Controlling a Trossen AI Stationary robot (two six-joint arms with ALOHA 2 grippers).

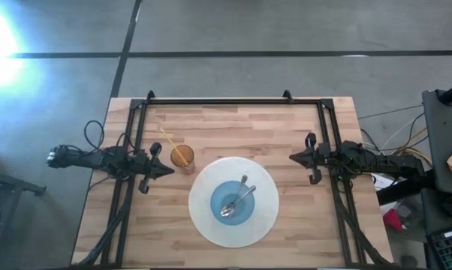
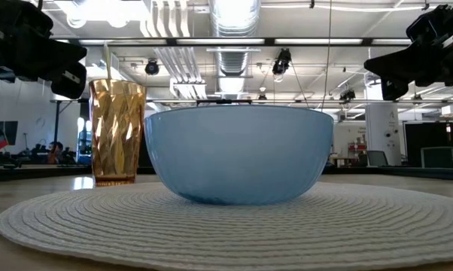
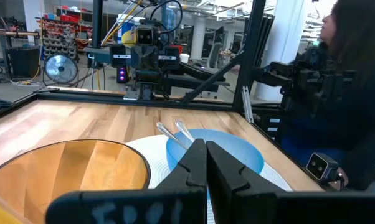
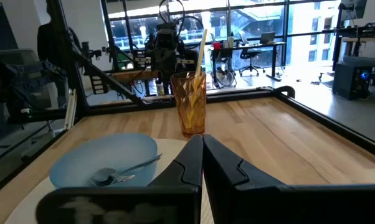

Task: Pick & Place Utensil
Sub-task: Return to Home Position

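We see the left gripper (image 1: 169, 171) clenched shut and empty, just beside the yellow glass (image 1: 182, 157) holding the straw (image 1: 168, 137). The right gripper (image 1: 293, 157), clenched and empty too, hangs by the table's (image 1: 248, 127) right edge, clear of the white mat (image 1: 203, 221). The two spoons (image 1: 247, 192) lie in the blue bowl (image 1: 220, 196) on the mat.

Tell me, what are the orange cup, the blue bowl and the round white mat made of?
The cup looks like clear amber plastic, possibly glass: light passes through its faceted wall. The bowl seems matte, slightly translucent plastic with a soft sheen. The mat looks woven from cord or fibre, shown by its ribbed concentric rings.
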